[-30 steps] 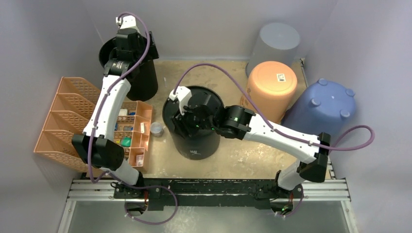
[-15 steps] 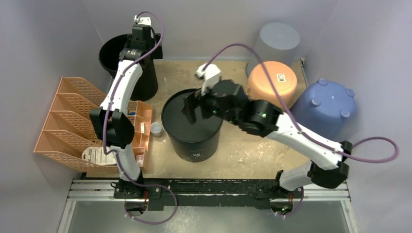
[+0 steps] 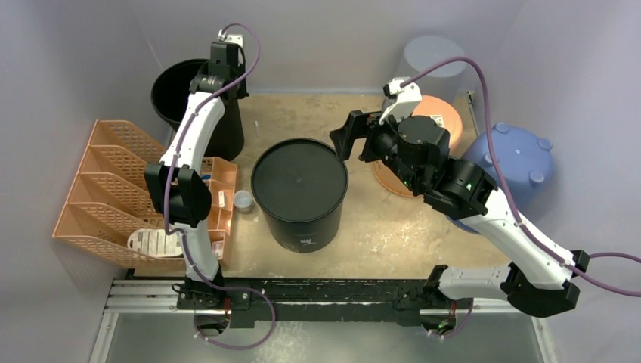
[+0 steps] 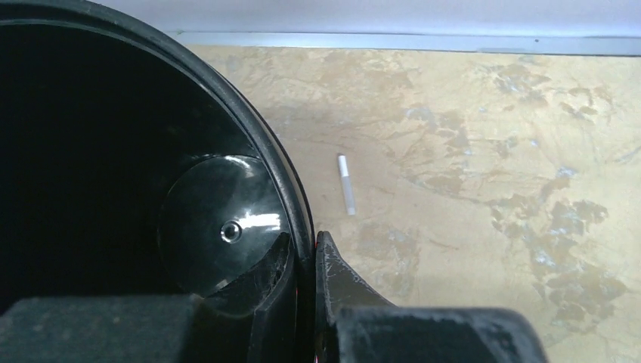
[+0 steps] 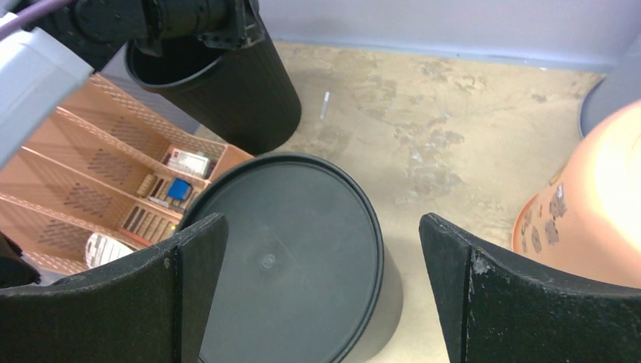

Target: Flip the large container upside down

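The large black container (image 3: pixel 300 181) stands in the middle of the tabletop (image 3: pixel 302 113), flat base up and mouth down. Nothing is touching it. The right gripper (image 5: pixel 323 234) hangs above its far right edge with the jaws spread wide and nothing between them.

At the far left corner a second black bucket (image 3: pixel 227 132) stands upright with its mouth open. The left gripper (image 4: pixel 306 249) has its jaws pinched tight on the rim, one finger inside the wall and one outside.

The tabletop is a mottled tan sheet, scuffed into darker and paler patches (it looks well used). A small white stick (image 4: pixel 346 185) lies on it near the second black bucket. Pale lavender-grey walls (image 3: pixel 325 38) close in the left, far and right sides. Along the left sits an orange file rack (image 3: pixel 91 204), and beside it a compartment tray (image 3: pixel 219 204) of small bits. On the right are three upturned tubs: an orange tub (image 3: pixel 446 113) with a label, a blue tub (image 3: pixel 521 155) with round feet, and a grey tub (image 3: pixel 431 60) against the far wall. A metal rail (image 3: pixel 332 291) runs along the near edge under the arm bases.
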Controlling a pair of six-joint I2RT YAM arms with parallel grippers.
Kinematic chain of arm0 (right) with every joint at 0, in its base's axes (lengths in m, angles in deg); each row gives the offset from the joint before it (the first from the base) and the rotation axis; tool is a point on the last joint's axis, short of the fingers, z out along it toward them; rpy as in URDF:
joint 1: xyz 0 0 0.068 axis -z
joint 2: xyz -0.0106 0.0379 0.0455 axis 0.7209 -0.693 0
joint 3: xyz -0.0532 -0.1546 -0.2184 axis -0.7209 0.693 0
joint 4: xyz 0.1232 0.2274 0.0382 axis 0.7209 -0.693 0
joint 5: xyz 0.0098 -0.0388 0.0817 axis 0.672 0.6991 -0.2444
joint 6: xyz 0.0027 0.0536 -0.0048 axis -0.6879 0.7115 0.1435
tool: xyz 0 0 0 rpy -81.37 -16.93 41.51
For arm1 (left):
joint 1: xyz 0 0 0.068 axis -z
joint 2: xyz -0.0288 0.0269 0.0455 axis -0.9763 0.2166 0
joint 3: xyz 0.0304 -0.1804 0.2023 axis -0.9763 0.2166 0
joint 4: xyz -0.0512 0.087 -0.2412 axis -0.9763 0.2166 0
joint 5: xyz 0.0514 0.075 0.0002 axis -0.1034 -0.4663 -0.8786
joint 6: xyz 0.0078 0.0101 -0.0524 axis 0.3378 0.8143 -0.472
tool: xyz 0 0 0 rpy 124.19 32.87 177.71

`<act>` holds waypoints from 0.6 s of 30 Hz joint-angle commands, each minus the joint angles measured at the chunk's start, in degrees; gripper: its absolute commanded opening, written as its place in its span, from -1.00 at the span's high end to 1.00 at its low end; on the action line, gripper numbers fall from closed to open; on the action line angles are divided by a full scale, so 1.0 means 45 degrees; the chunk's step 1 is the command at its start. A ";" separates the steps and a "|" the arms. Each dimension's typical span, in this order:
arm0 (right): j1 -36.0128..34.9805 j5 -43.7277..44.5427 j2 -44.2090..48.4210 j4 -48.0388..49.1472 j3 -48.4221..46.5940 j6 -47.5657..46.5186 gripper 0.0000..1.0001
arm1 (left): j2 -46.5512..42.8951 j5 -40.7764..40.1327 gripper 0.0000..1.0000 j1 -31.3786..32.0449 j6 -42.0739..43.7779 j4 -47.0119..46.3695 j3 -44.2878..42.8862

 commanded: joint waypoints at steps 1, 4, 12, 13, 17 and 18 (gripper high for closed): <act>0.0043 0.0470 0.0641 0.0603 0.0563 0.0443 -0.97 | -0.0791 0.0898 1.00 0.0444 -0.0090 -0.0518 -0.0491; 0.0040 0.0362 0.0472 0.0513 0.0561 0.0590 -0.97 | -0.1028 0.0741 1.00 0.0796 0.0012 -0.0463 -0.1009; 0.0195 0.0472 0.0247 0.0686 0.0681 0.0446 -1.00 | -0.2581 0.1644 1.00 0.1126 -0.1054 -0.1150 -0.2125; 0.0461 0.0646 0.0363 0.0729 0.0808 0.0479 -1.00 | -0.2848 0.1784 1.00 0.1126 -0.1516 -0.1450 -0.2123; 0.3277 -0.2184 0.0752 0.0938 0.0859 0.0414 -1.00 | -0.3798 0.2662 1.00 0.1082 -0.2948 -0.2660 -0.1899; 0.4183 -0.3223 0.0736 0.0988 0.0717 0.0344 -1.00 | -0.3977 0.3022 1.00 0.1062 -0.3382 -0.3043 -0.1792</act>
